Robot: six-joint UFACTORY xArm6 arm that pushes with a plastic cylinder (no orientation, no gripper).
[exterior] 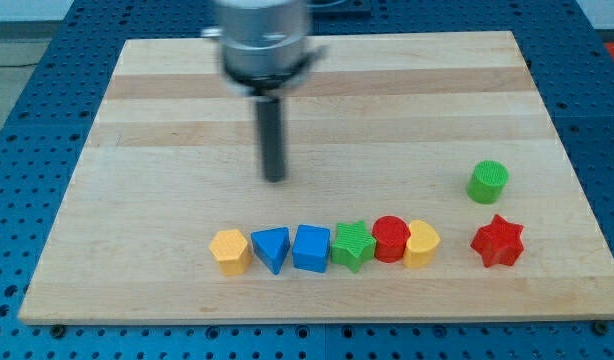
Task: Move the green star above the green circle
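The green star point(353, 245) sits in a row of blocks near the view's bottom, between a blue cube point(310, 248) and a red cylinder point(391, 239). The green circle point(488, 182) stands apart at the view's right, up and to the right of the row. My tip point(275, 177) is on the board above the row, up and to the left of the green star, touching no block.
The row also holds a yellow hexagon point(231, 250), a blue triangle point(272, 248) and a yellow heart-like block point(421, 244). A red star point(498, 241) lies just below the green circle. The wooden board point(167, 120) ends close below the row.
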